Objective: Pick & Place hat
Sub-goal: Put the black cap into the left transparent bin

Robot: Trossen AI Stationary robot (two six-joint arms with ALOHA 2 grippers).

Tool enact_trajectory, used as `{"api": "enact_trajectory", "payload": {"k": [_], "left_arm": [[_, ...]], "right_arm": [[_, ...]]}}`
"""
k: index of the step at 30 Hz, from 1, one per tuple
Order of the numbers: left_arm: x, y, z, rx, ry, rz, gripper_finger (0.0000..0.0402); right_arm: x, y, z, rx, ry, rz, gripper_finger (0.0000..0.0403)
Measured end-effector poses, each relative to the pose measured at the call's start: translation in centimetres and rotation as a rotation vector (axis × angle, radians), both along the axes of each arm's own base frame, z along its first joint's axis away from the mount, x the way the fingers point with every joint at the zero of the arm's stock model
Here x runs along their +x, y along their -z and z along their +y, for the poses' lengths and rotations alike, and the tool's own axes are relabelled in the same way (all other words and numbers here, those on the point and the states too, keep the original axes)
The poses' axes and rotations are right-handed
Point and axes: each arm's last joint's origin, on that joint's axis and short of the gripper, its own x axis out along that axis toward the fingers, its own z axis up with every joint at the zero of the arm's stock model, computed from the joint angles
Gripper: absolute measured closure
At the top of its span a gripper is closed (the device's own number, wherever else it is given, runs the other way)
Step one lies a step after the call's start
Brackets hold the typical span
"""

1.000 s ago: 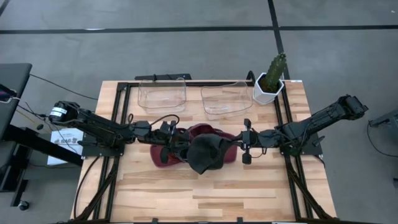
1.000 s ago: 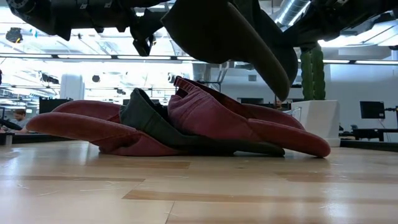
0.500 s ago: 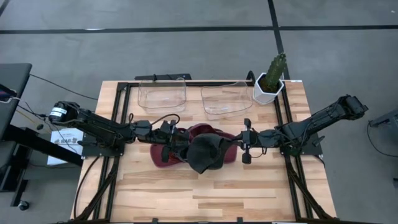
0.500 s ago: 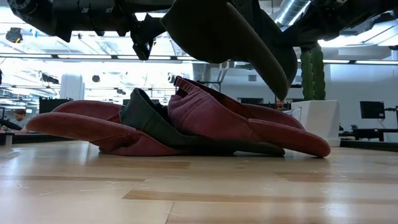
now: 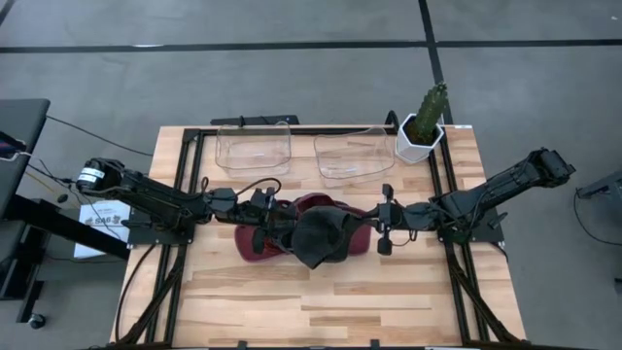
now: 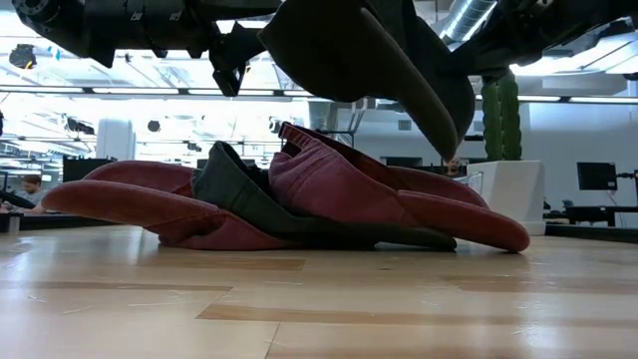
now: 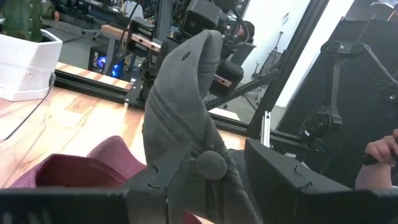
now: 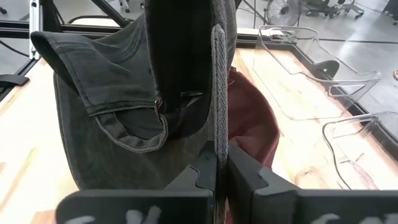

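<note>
A dark grey hat (image 5: 321,238) hangs in the air over the middle of the table, between my two grippers. My left gripper (image 5: 289,235) comes at it from the table's left and is part open at its crown. My right gripper (image 5: 362,216) comes from the right and is shut on the hat's rim. In the low view the hat (image 6: 369,50) hangs clear above a pile of red hats (image 6: 329,189). A dark hat (image 6: 239,194) lies tucked among them on the table top. My left gripper has the bunched crown (image 7: 180,168) between its two fingers, next to the top button (image 7: 211,163). The fingers come level from the table's left. The hat stands up from them, clear of the pile below. My right gripper pinches a stitched edge of the rim (image 8: 219,124) between its two shut fingers, which come from the table's right, slanting slightly down. The hat's open inside with its sweatband (image 8: 130,137) faces this gripper. The hat is lifted clear of the table.
Two clear plastic bins (image 5: 255,148) (image 5: 352,156) stand along the far edge. A cactus in a white pot (image 5: 423,126) stands at the far right corner. Bare wood (image 5: 321,301) lies toward the near edge.
</note>
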Motion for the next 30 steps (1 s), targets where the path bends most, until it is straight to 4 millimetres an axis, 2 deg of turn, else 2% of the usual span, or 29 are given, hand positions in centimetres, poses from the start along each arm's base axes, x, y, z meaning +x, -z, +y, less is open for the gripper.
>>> {"api": "enact_trajectory", "payload": {"k": [5, 10, 20, 26, 30], "left_arm": [[0.0, 0.1, 0.1, 0.001, -0.027, 0.006, 0.0250], [0.2, 0.5, 0.1, 0.002, -0.049, 0.026, 0.0250], [2.3, 0.8, -0.2, 0.006, -0.045, 0.046, 0.0250], [2.3, 0.7, -0.2, 0.005, -0.038, 0.045, 0.0250], [2.2, 0.5, -0.4, 0.002, 0.038, 0.041, 0.0250]], "right_arm": [[0.0, 0.0, 0.0, 0.000, 0.000, 0.000, 0.0388], [0.0, 0.0, 0.0, 0.000, 0.000, 0.000, 0.0397], [0.0, 0.0, 0.0, 0.000, 0.003, -0.003, 0.0392], [0.0, 0.0, 0.0, -0.002, 0.003, 0.002, 0.0392], [0.0, 0.0, 0.0, -0.003, 0.003, 0.003, 0.0388]]}}
